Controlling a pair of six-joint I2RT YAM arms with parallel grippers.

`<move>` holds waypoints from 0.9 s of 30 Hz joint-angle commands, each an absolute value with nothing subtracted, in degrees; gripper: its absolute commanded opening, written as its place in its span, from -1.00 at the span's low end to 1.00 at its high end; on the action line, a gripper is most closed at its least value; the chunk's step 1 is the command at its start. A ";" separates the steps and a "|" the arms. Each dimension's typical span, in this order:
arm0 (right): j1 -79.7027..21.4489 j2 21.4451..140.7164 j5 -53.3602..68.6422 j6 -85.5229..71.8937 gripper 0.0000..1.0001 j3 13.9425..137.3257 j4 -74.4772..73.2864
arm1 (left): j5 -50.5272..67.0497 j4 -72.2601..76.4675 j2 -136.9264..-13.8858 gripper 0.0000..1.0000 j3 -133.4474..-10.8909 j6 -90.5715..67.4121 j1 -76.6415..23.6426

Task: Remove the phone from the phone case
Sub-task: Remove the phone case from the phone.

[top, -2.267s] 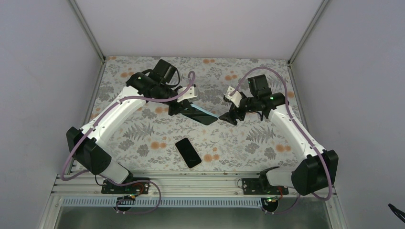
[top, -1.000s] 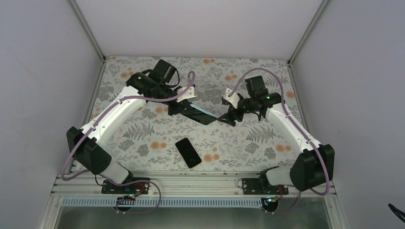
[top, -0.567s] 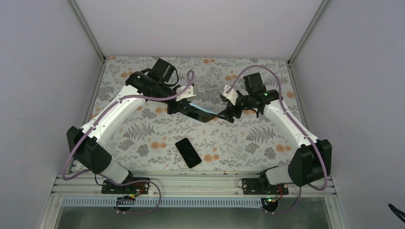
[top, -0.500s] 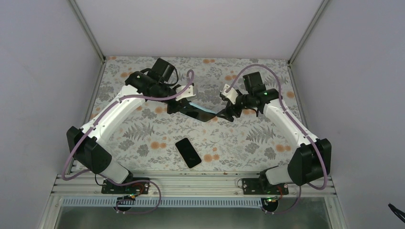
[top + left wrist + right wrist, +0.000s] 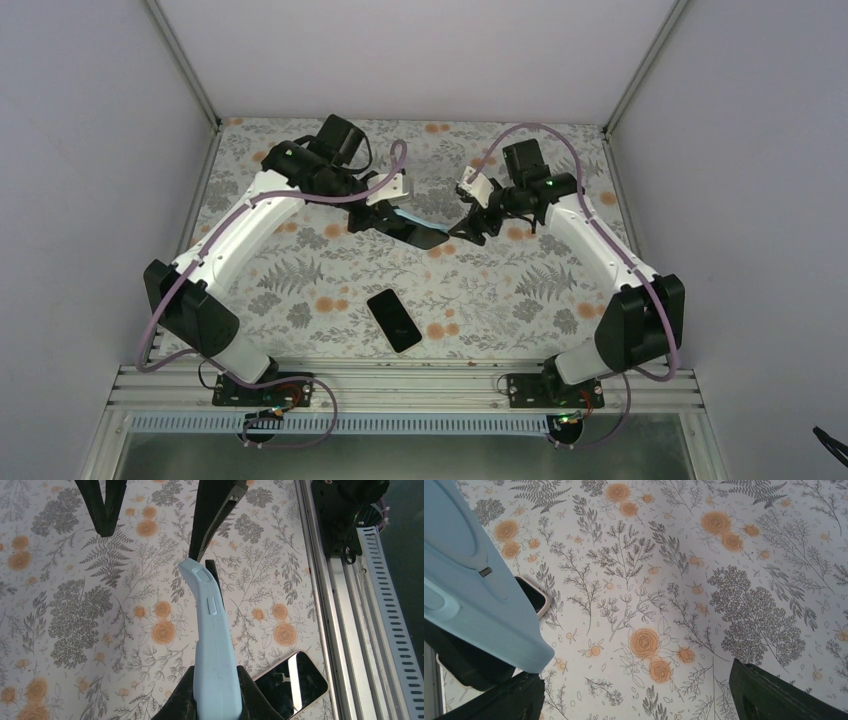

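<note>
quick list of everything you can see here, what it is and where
translucent light-blue soft phone case: 1, light blue, held in the air over the far middle of the table
slim smartphone inside that case: 1, black screen showing, mostly hidden
second smartphone with glossy black screen: 1, black, flat on the table, near middle
floral-print table cover: 1, grey with orange flowers, whole tabletop
aluminium rail: 1, silver, near edge
enclosure walls: 3, pale grey, left, back, right
arms: 2, white and black, purple cables
left hand: 1, black, shut on the case
right hand: 1, black, open, one finger close to the case's free end
</note>
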State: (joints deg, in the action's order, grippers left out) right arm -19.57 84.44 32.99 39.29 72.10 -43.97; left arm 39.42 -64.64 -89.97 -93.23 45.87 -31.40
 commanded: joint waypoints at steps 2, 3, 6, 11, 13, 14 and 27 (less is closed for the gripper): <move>-21.62 87.51 34.54 37.80 0.89 78.16 -36.66 | 56.07 -70.80 -90.13 -0.95 -95.47 49.04 -33.66; -22.35 87.94 34.88 37.95 0.89 78.70 -36.99 | 56.07 -70.77 -90.25 -0.95 -95.59 49.03 -33.66; -25.36 89.23 35.76 38.53 0.90 80.39 -38.09 | 56.09 -70.79 -90.38 -0.95 -96.11 48.96 -33.71; -29.26 91.84 43.15 41.17 0.93 84.67 -42.81 | 54.73 -69.32 -90.11 -0.95 -96.28 48.17 -33.59; -30.53 93.46 46.80 43.36 0.95 86.75 -47.30 | 52.87 -67.59 -89.78 -0.95 -96.05 47.16 -33.30; -31.06 94.45 48.21 44.34 0.96 87.68 -49.33 | 51.82 -66.59 -89.48 -0.95 -95.79 46.51 -32.97; -34.43 102.11 69.41 62.72 0.85 95.48 -73.56 | 26.52 -33.45 -84.05 -0.95 -86.92 32.48 -25.47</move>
